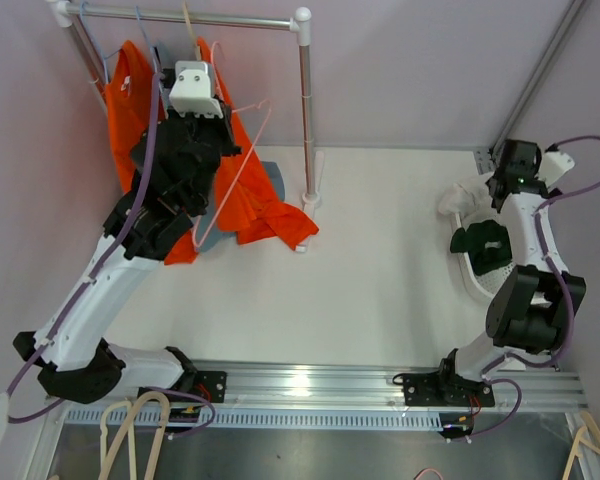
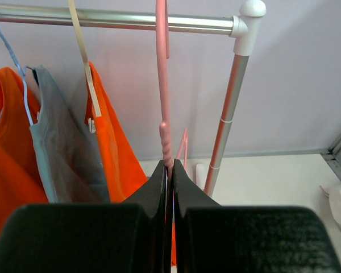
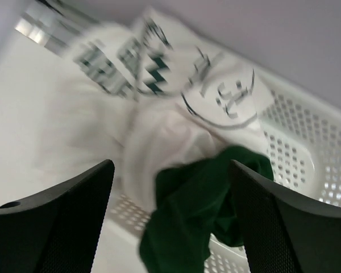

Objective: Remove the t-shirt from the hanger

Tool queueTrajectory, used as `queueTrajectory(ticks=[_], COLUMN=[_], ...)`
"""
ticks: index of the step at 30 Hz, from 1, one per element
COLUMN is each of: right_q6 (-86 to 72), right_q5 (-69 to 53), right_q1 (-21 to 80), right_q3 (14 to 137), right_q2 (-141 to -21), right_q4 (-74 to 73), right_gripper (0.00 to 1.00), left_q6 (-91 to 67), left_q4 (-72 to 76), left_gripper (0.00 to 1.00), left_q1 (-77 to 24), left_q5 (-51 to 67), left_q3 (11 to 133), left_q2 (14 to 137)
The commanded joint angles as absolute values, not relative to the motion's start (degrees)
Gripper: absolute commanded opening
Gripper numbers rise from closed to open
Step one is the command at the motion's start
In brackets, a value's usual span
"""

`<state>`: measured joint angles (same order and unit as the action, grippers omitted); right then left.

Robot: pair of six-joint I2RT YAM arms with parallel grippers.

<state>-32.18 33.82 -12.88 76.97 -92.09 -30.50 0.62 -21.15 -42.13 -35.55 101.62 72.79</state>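
- Two claws are shown. The left claw (image 2: 169,170), lower centre of the left wrist view, is pressed together on the stem of the pink hanger (image 2: 162,85). The right claw (image 3: 170,168) is spread and holds nothing above a white laundry basket (image 3: 307,142).
- The orange t-shirt (image 1: 265,210), centre-left of the top view, drapes from the beige hanger, its hem on the surface (image 1: 400,260) beside the rack post (image 1: 306,110).
- Advised technique: pinch firmly, lift the hook clear of the rail (image 2: 131,20), then tilt one hanger arm out through the neck opening without snagging neighbouring garments.
- Writing: the dark print on the white garment (image 3: 216,96) in the basket is blurred and unreadable.
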Motion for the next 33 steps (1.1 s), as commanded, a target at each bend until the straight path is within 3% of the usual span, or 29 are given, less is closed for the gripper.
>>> queueTrajectory(ticks=[1, 8, 13, 23, 33], right_q6=[-28.0, -21.8, -18.8, -19.1, -17.8], right_q5=[36.0, 20.0, 14.1, 10.5, 8.9], right_q1=[-12.2, -8.9, -2.6, 7.5, 10.4], right_q3=[85.6, 88.9, 83.0, 75.6, 72.4], right_q2=[-85.8, -76.3, -69.0, -61.6, -58.2], right_q4=[-32.3, -29.1, -25.1, -22.2, -21.0], right_gripper=[0.86, 0.99, 1.0, 1.0, 1.0], left_q6=[1.6, 1.1, 3.6, 4.0, 4.7], left_q4=[-17.1, -15.2, -9.1, -12.5, -13.4], left_gripper=[0.01, 0.01, 0.01, 0.01, 0.01], left_q1=[-38.1, -31.6, -31.4, -31.3, -31.3], left_q5=[-31.5, -24.3, -16.8, -20.4, -21.4], left_q3=[103.5, 103.6, 104.0, 119.2, 134.1], left_q2=[73.4, 76.7, 78.1, 92.3, 106.4])
